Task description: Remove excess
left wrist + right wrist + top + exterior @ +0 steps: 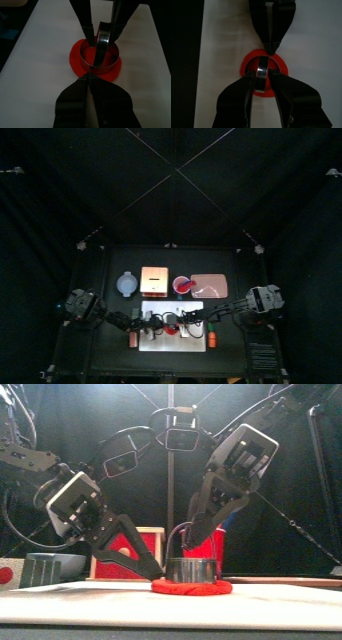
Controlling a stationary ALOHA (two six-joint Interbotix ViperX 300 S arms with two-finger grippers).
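A metal ring (99, 52) sat on a red dough disc (95, 67) on the white mat (80, 597). The right gripper's open fingers straddled the ring's handle; the left gripper (87, 82), jaws together, touched the disc's edge.

**My work pen: black curtains and a small dark table**

Black curtains (54, 188) close me in on every side, hanging in folds behind my workspace. Thin crossed wires span the back. My small black table (94, 263) sits low in the middle of the pen. A white rectangular mat (47, 45) covers part of it, brightly lit from above; everything beyond stays dim.
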